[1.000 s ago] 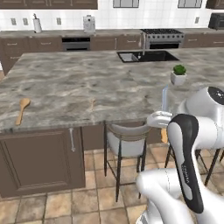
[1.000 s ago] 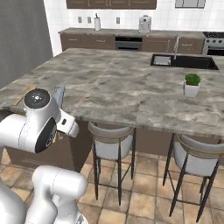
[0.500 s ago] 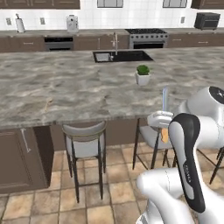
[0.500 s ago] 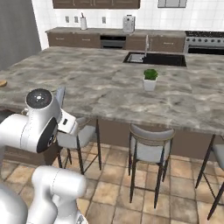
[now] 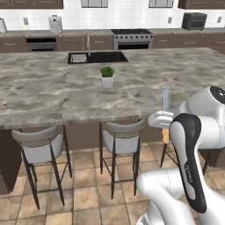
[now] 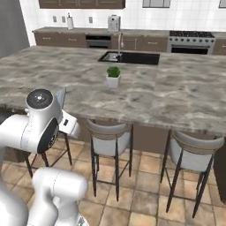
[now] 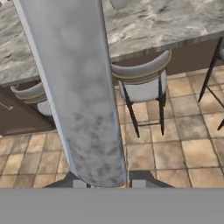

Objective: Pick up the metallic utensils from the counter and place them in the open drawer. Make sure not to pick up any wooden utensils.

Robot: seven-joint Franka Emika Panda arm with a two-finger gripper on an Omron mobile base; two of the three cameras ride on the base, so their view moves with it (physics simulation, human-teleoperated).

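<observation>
Sideways along the tabletop (image 5: 52, 88) is how the base has driven over the last second: the wooden spoon that lay at the left edge has slid out of the left base view, while the plant (image 5: 107, 76), the sink (image 5: 97, 56) and the stools (image 5: 121, 139) have crossed into the middle. Nothing on the stone has itself shifted; the cameras did.

Clamped in the pincer (image 7: 106, 181) is a slim bluish-grey utensil (image 7: 76, 87), probably the blade end, though so close to the lens its shape is hard to judge. It stands up from between the two tips and crosses the hand view. In the left base view the same utensil (image 5: 165, 98) rises as a thin pale strip above the wrist, beside the arm's white shoulder. Holding it upright and tucked close to the body makes sense for a drive: nothing sticks out sideways to catch the tabletop's edge.

That edge is the thing to mind. The arm rides just off the near side, over the tiled floor (image 6: 145, 194), with two stools (image 6: 108, 134) tucked under the overhang and open floor between their legs. Room behind the stools looks ample.

Neither the drawer nor the golden utensil can be made out from this spot, so I judge the carry is mid-way, with the drop-off yet to be reached.
</observation>
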